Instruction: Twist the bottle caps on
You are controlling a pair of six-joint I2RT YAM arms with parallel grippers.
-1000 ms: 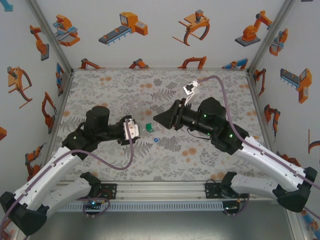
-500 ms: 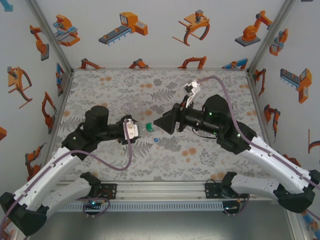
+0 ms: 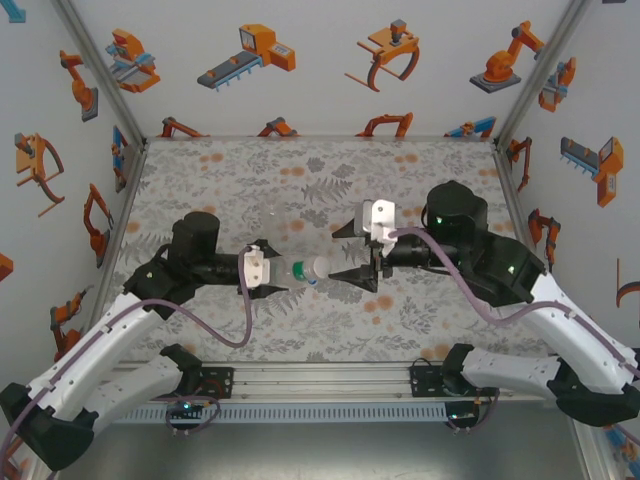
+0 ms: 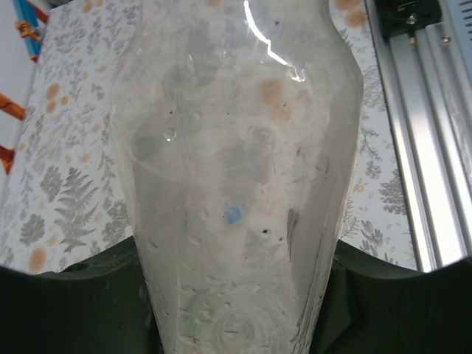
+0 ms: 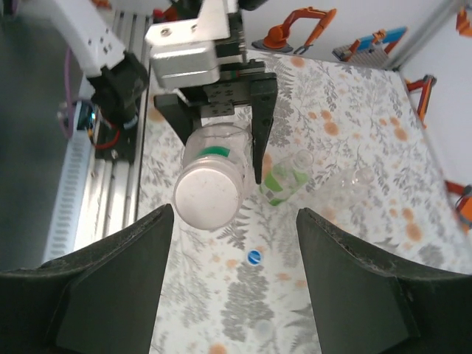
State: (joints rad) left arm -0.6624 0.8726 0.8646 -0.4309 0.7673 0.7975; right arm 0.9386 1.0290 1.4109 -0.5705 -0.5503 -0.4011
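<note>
Black left fingers (image 5: pixel 262 140) are clamped on the sides of a clear bottle (image 5: pixel 211 193), one finger on each flank, and we see them hold it lying sideways above the tabletop (image 5: pixel 346 243) with its round base turned toward the right fingers (image 5: pixel 110 287). From the left wrist we look along that bottle (image 4: pixel 236 184) from its narrow end, with the left fingers (image 4: pixel 66 310) as dark shapes on either side; we cannot tell whether a cap sits on its neck. A green band rings the bottle close to the grip. The right fingers stand wide apart and grip nothing, their tips just short of the bottle's base and to either side of it. From above we find the left fingers (image 3: pixel 272 291) and the right fingers (image 3: pixel 352 278) facing each other over the middle of the tabletop (image 3: pixel 220 190), the bottle (image 3: pixel 308 269) between them. Beneath and just beyond the held bottle a second bottle with a green label (image 5: pixel 284 181) lies on its side, and farther off we make out a faint clear shape (image 5: pixel 352 178), likely a third bottle. A blue cap (image 5: pixel 254 257) rests loose on the patterned surface near the held bottle's base, touching nothing; we also see the blue cap (image 4: pixel 233 214) through the clear plastic.
</note>
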